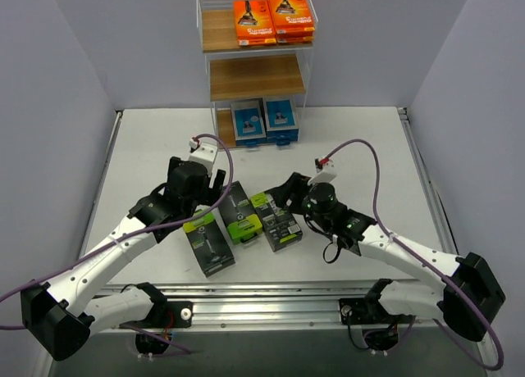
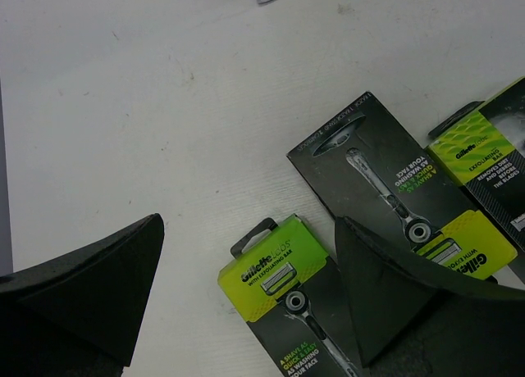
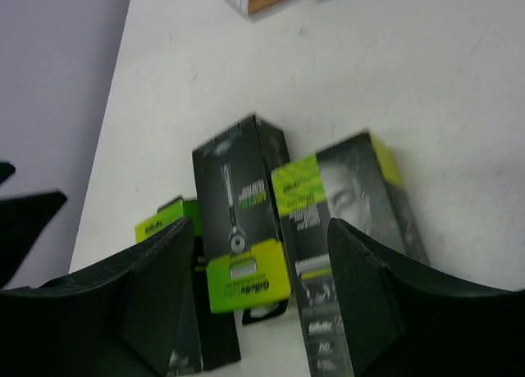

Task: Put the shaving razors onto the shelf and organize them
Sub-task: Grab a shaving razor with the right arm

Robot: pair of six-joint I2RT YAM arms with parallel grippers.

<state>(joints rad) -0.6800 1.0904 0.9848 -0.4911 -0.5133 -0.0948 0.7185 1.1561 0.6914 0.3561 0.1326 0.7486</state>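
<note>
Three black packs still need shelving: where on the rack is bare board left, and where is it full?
On the white wire shelf, the middle wooden board is wholly bare. The top board is free on its left half, beside the stacked orange razor packs. Lowest down it is crowded: blue-and-white packs fill most of the width.

I watch through a top camera high behind the near edge of the table [image 1: 164, 139], looking down toward the shelf [image 1: 256, 78] at the far end. My two wrist cameras sit close above the tabletop, facing forward; both share the middle black-and-lime razor pack [image 2: 369, 180] [image 3: 238, 205] [image 1: 238, 213] with the overhead.
</note>
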